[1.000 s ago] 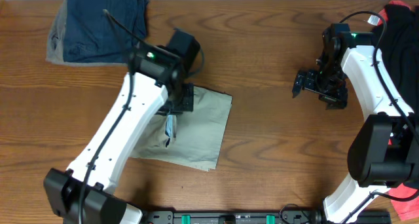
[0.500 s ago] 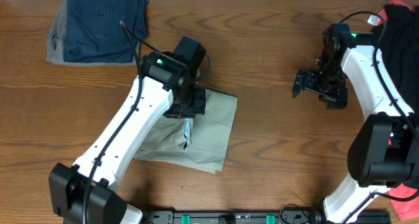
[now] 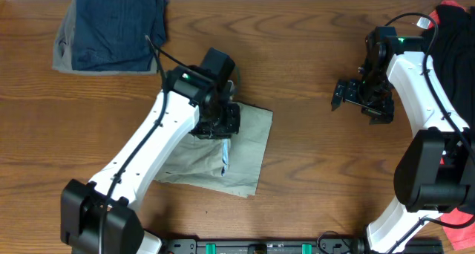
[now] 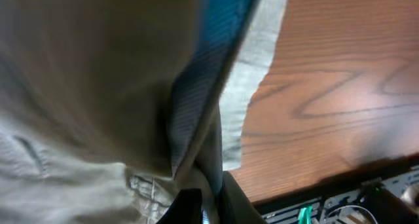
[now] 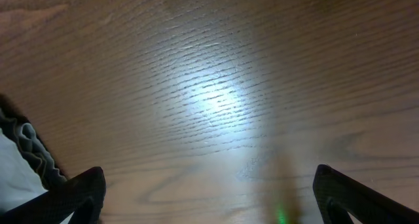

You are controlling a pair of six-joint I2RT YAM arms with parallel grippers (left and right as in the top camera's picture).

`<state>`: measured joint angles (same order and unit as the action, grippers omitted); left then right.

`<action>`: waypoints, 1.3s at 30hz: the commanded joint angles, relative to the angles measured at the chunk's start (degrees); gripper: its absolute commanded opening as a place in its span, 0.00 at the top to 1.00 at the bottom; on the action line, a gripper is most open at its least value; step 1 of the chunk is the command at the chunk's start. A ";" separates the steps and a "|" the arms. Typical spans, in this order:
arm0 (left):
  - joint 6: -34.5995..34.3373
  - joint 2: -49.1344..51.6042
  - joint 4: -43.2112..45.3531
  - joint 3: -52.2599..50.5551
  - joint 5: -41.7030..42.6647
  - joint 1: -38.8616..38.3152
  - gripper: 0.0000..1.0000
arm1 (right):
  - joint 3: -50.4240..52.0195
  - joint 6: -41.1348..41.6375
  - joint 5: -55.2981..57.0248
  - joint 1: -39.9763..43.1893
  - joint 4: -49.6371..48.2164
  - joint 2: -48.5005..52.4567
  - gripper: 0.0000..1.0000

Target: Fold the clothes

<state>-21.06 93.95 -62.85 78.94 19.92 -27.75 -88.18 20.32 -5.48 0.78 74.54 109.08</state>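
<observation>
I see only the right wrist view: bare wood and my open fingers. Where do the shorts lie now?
Observer: The shorts lie left of the middle of the table, well apart from the right gripper.
Operator: Does the left gripper hold them, or is it only above them?
Observer: It holds them. The left gripper is shut on the cloth near the upper edge of the shorts.
</observation>
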 commanded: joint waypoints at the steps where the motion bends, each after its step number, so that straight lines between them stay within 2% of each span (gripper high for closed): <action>1: -0.26 0.24 2.34 -2.84 4.87 -1.51 0.90 | -0.74 -0.66 0.57 -0.04 0.00 -0.11 0.01; 10: -0.28 0.35 13.94 -10.38 4.96 -6.10 0.89 | -0.74 -0.66 0.57 -0.04 0.00 -0.11 0.01; 18: -2.23 0.35 17.66 -14.34 5.01 -7.06 0.89 | -0.74 -0.66 0.57 -0.04 0.00 -0.11 0.01; 19: -2.23 0.35 17.59 -14.56 5.01 -7.06 0.83 | -0.74 -0.66 0.57 -0.04 0.00 -0.11 0.01; 21: -2.19 0.35 17.27 -14.75 5.09 -7.06 0.48 | -0.74 -0.66 0.57 -0.04 0.00 -0.11 0.01; 22: -2.16 0.35 17.11 -14.75 5.16 -7.06 0.34 | -0.74 -0.66 0.57 -0.04 0.00 -0.11 0.01; 25: -0.90 0.22 16.48 -14.45 5.18 -7.06 0.25 | -0.74 -0.66 0.57 -0.04 0.00 -0.11 0.01; 30: 3.41 -1.11 11.41 -10.49 5.14 -6.93 0.25 | -0.74 -0.66 0.57 -0.04 0.00 -0.11 0.01; 34: 3.89 -2.91 9.38 -7.06 2.05 -5.16 0.26 | -0.74 -0.66 0.57 -0.04 0.00 -0.11 0.01; 36: 3.89 -3.10 9.77 -6.91 -0.28 -3.96 0.35 | -0.74 -0.66 0.57 -0.04 0.00 -0.11 0.01; 39: 3.89 -1.79 9.84 -7.13 -1.79 -3.13 0.41 | -0.74 -0.66 0.57 -0.04 0.00 -0.11 0.01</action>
<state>-18.17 91.74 -52.69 71.16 21.37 -31.73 -88.18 20.32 -5.50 0.78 74.54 109.08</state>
